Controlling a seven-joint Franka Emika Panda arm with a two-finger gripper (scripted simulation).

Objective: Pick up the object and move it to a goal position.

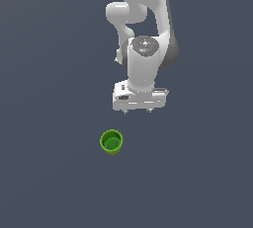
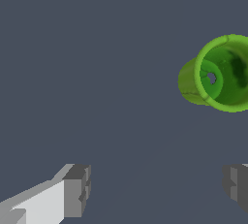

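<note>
A small bright green cup [image 1: 111, 141] stands upright on the plain grey tabletop [image 1: 44, 123], its mouth open upward so the inside bottom shows. The white arm reaches in from the far side of the exterior view, and its tool [image 1: 139, 109] hangs pointing down with nothing in it. The cup is apart from the tool, nearer to the exterior view's bottom edge and a little toward the exterior view's left.

In the wrist view the two fingers [image 2: 77, 189] are spread wide, with bare tabletop between them, and the cup [image 2: 220, 75] sits off to one side, beyond the fingertips and partly cut off by the edge of the picture. So the tool is not yet over the cup.

The cup looks narrower than the gap between the fingers, so as I see it the coming move turns on closing that sideways offset: the tool has to shift toward the cup until the rim lies between the fingers, then come down. Being round, the cup has no long axis to line up with. No goal marker is visible in either view.
</note>
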